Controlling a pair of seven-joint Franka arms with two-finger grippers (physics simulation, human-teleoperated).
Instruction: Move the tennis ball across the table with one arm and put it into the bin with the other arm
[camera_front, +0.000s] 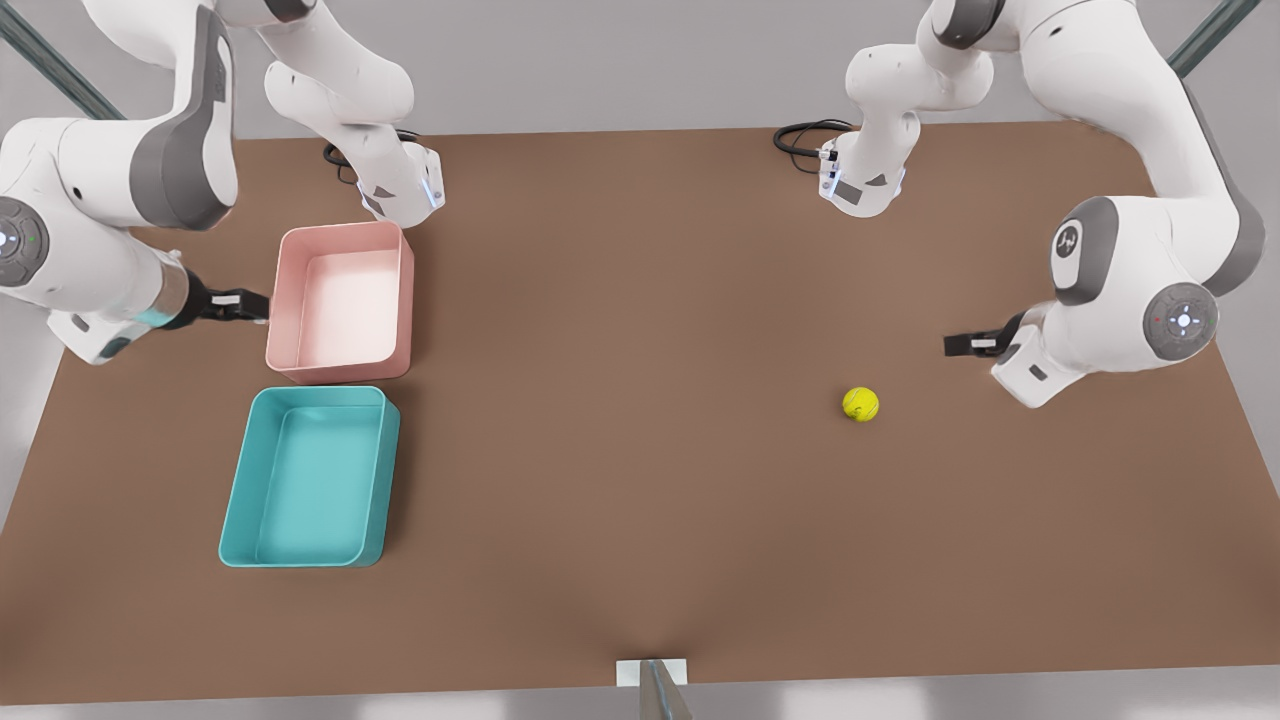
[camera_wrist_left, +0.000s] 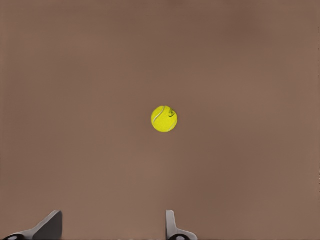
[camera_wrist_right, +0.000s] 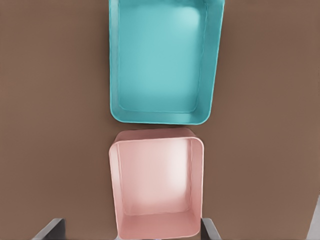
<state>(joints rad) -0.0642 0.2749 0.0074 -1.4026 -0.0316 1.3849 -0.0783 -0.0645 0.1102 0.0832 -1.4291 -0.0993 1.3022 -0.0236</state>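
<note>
Nothing of the task looks done yet: the small, fuzzy yellow-green tennis ball (camera_front: 860, 404) lies untouched on the flat brown table (camera_front: 640, 520) towards the front view's right, well apart from the low-walled teal plastic bin (camera_front: 250, 520) at the near left, which sits just beside a slightly smaller pink plastic tray (camera_front: 285, 300) and holds nothing. The left gripper (camera_front: 962, 344) hovers near the ball with its fingers (camera_wrist_left: 172, 227) spread wide and gripping nothing (the ball shows a pale seam and a small dark mark in the left wrist view). The right gripper (camera_front: 245, 303) waits at the pink tray's left edge, likewise open and empty, so the carry across and the drop into the bin both remain.
</note>
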